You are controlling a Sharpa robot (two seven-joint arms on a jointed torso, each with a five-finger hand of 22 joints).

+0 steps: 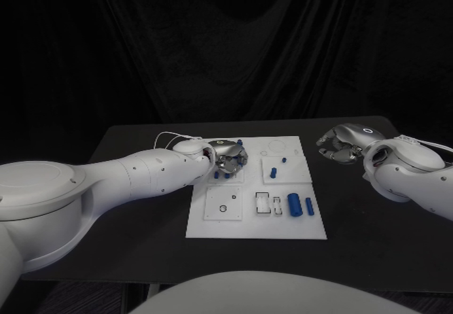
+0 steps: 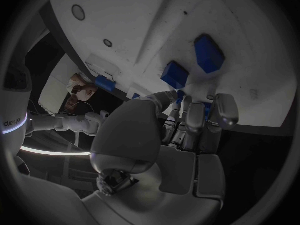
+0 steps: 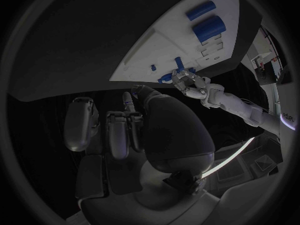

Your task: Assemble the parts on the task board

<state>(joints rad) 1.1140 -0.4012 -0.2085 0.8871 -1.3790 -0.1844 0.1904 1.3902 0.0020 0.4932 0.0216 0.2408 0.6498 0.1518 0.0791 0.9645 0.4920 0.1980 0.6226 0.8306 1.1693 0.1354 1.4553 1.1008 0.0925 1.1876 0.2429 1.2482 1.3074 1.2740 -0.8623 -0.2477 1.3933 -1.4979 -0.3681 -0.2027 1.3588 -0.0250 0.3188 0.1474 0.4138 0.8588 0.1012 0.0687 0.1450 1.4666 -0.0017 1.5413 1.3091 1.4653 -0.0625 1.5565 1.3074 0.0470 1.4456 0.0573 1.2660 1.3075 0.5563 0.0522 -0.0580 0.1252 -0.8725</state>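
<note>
On the white task board (image 1: 241,226), near its far left corner, the left hand (image 1: 228,157) hangs fingers-down over a cluster of small blue parts (image 1: 222,174), and its palm hides the fingertips, so I cannot tell from the head view whether it grips one. From the left wrist the fingers (image 2: 187,122) reach to the board beside two blue blocks (image 2: 175,75), contact unclear. The right hand (image 1: 340,144) sits off the board's right edge above the black table (image 1: 378,229), fingers curled inward with nothing seen in them. A blue peg (image 1: 273,173) stands in a raised square panel; a large blue cylinder (image 1: 294,204) and a slimmer blue bar (image 1: 309,205) lie near the right front.
</note>
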